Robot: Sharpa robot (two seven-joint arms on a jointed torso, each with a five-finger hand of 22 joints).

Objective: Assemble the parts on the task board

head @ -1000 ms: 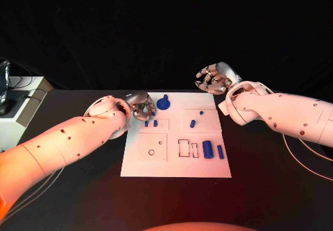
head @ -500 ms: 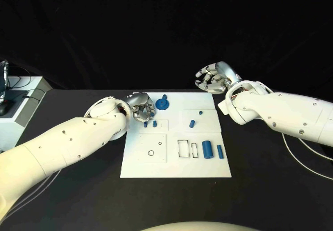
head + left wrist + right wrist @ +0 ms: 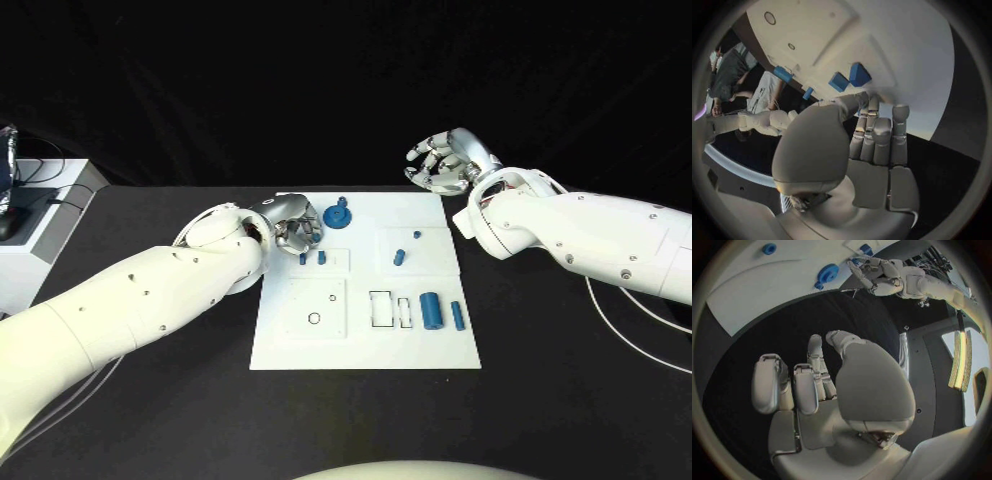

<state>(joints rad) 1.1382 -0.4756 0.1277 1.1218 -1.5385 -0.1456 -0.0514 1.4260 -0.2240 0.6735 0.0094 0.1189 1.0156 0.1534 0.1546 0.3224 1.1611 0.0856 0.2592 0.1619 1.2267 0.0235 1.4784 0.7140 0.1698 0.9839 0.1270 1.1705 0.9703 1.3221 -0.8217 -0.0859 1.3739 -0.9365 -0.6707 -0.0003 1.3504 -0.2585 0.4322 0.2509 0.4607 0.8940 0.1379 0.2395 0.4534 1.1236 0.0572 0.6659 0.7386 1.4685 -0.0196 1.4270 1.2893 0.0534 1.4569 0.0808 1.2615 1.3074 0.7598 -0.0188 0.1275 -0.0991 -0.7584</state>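
Note:
The white task board (image 3: 361,345) lies mid-table. My left hand (image 3: 296,229) hovers over its far left corner with bent fingers that hold a small blue piece. Its fingertips (image 3: 869,101) are just short of two small blue pegs (image 3: 312,257) (image 3: 848,78) standing in the board. A round blue part (image 3: 339,214) (image 3: 827,274) sits beside that hand. My right hand (image 3: 444,165) hangs above the black table beyond the board's far right corner, fingers loosely curved and empty. Two more small pegs (image 3: 408,247), a thick blue cylinder (image 3: 431,309) and a thin one (image 3: 459,316) are on the right half.
Rectangular slots (image 3: 389,309) and round holes (image 3: 315,318) are cut into the board's near half. A white box (image 3: 43,235) with cables stands at the table's left edge. Black table (image 3: 577,380) surrounds the board.

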